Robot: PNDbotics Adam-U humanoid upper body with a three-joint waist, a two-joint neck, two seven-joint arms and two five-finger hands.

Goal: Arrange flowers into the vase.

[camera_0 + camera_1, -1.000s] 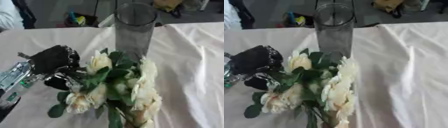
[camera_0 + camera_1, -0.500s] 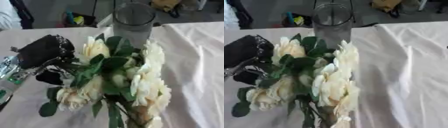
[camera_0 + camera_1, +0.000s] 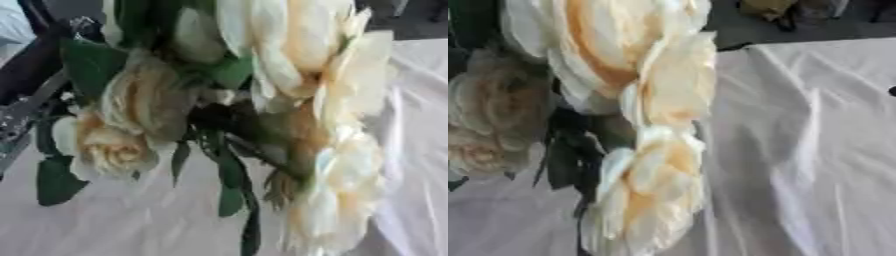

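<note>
Left hand (image 3: 35, 107) is showing only as a dark and silver strip at the left edge, behind the flowers (image 3: 289, 100); can't tell its grasp. Cream blooms and green leaves are filling both views, hanging over the white-clothed surface (image 3: 815, 150).

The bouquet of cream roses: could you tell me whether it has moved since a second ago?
Yes. The bouquet has risen toward the camera. A second ago it sat low, below the glass vase; now its blooms fill the left eye view and hide the vase, with the white tablecloth beside them.
</note>
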